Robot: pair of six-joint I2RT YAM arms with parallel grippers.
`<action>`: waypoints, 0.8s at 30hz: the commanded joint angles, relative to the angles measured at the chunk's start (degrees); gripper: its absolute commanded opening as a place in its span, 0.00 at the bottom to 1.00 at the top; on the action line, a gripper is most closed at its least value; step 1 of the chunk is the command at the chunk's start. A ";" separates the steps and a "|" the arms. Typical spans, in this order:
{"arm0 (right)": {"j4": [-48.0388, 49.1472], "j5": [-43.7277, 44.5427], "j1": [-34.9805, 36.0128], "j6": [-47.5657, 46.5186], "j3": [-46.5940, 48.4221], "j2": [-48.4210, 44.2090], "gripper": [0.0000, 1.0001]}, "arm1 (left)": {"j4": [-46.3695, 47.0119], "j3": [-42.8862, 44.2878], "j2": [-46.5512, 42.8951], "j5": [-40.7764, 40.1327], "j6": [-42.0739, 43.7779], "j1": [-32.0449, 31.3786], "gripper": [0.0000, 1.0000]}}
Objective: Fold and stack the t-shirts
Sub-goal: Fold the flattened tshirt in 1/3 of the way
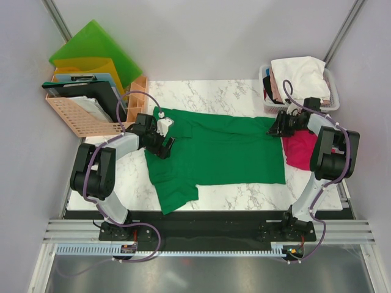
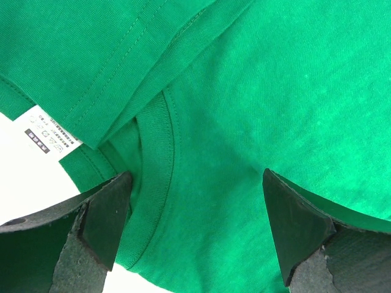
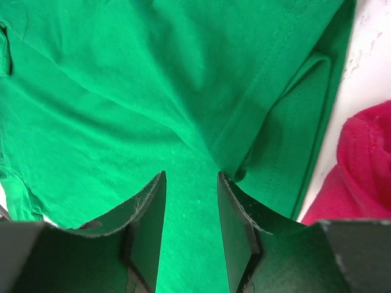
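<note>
We see a white marble-patterned table (image 1: 244,195) between plain pale grey walls (image 1: 201,36), evenly lit. An orange rack (image 1: 73,119) of coloured folders (image 1: 91,46) stands at its far left corner, a white basket (image 1: 333,85) far right.

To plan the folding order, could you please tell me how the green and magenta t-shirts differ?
The green t-shirt lies spread across the middle of the table; the magenta t-shirt sits bunched at its right edge. The left end effector and right end effector are both down on the green t-shirt, not the magenta t-shirt. Both shirts are plain, single-colour cloth.
</note>
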 commanded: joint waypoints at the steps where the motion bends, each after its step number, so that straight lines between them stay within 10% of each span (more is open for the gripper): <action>1: 1.07 -0.48 -1.55 -1.84 0.66 -0.68 0.46 | -1.34 -1.46 -1.36 1.20 1.11 -0.03 0.94; 24: 4.24 0.22 -0.51 1.24 5.93 8.11 0.40 | -1.17 -1.46 -0.66 0.76 1.38 -0.03 0.94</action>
